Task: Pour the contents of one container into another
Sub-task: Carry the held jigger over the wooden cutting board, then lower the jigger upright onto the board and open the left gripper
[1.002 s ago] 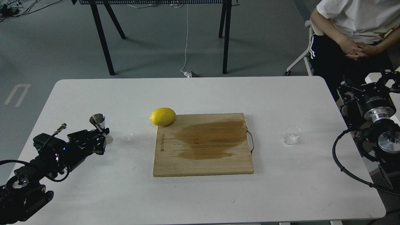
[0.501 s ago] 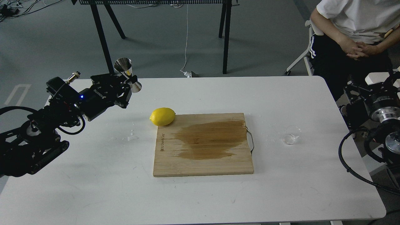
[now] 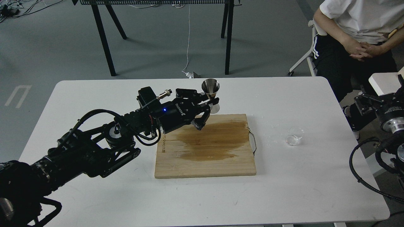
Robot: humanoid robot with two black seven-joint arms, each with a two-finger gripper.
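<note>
We are holding the steel jigger (image 3: 210,89) upright, our left pincer (image 3: 206,102) clamped on its narrow waist above the wet cutting board (image 3: 205,146); its contents cannot be told. The glass cup (image 3: 294,136) is sitting well to the pincer's right, looking empty. Half a second ago, the jigger was hanging over the table's far-left edge.

left arm (image 3: 94,148): black, looped cables | blue LED | white lettering | right arm (image 3: 389,126): silver joints
</note>
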